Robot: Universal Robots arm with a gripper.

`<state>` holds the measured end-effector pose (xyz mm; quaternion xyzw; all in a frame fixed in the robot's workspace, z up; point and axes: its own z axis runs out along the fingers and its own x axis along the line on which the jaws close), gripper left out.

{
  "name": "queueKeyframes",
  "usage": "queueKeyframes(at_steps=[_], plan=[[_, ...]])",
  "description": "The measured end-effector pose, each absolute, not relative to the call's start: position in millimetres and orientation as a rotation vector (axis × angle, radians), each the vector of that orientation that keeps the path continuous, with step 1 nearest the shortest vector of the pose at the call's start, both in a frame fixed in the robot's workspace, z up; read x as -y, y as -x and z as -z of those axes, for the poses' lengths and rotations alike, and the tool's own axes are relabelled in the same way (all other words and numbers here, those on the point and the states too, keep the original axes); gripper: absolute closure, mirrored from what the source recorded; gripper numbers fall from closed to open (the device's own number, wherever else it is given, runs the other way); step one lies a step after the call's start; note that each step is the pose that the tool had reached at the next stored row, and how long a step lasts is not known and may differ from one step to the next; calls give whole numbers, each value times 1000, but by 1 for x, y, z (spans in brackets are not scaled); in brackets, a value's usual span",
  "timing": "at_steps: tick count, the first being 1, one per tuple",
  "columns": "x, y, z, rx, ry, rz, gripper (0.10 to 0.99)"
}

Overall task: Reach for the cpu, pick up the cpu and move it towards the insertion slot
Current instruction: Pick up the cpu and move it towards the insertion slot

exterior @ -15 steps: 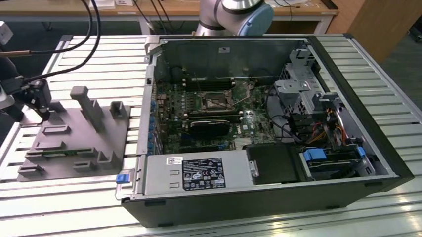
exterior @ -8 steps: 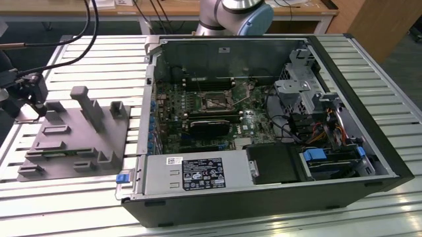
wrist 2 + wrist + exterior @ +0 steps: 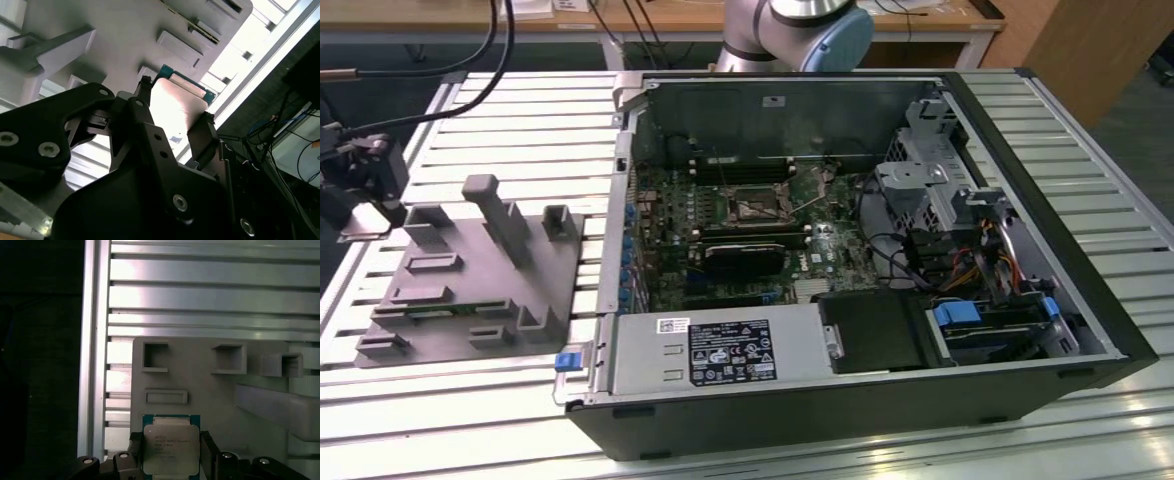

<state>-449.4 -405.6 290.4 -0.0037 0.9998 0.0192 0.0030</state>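
The cpu (image 3: 170, 449), a pale silvery square chip with a teal-green rim, sits between my gripper's (image 3: 170, 440) two dark fingers (image 3: 135, 447). They press on two opposite edges of the cpu, so the gripper is shut on it. In the second wrist view the cpu (image 3: 176, 107) shows pale between the same fingers (image 3: 204, 131), with the grey fixture (image 3: 125, 35) behind it. In the exterior view my gripper (image 3: 363, 222) hangs at the far left, over the left end of the grey fixture (image 3: 467, 270). The insertion slot (image 3: 754, 208) lies inside the open computer case, well to the exterior view's right.
The case wall (image 3: 620, 200) stands between the fixture and the motherboard. A black finned module (image 3: 740, 257) lies just in front of the slot, and a power supply (image 3: 707, 350) fills the case's near side. A tall grey post rises from the fixture. Cables (image 3: 400, 120) hang near the gripper.
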Motion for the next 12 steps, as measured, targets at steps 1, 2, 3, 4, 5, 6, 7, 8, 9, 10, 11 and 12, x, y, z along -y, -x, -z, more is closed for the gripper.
queueKeyframes(at_steps=[1,2,3,4,5,6,7,8,9,10,11,12], plan=[[406,449,-292,-3135,12,-60,545],[406,449,-294,-3134,12,-60,545],[406,449,-296,-3134,12,-60,545],[406,449,-298,-3134,12,-60,545],[406,449,-300,-3134,12,-60,545],[406,449,-301,-3134,12,-60,545],[406,449,-303,-3133,12,-60,545],[406,449,-305,-3133,12,-60,545],[406,449,-307,-3133,12,-60,545],[406,449,-308,-3133,12,-60,545],[406,449,-310,-3132,12,-60,545],[406,449,-312,-3132,12,-60,545]])
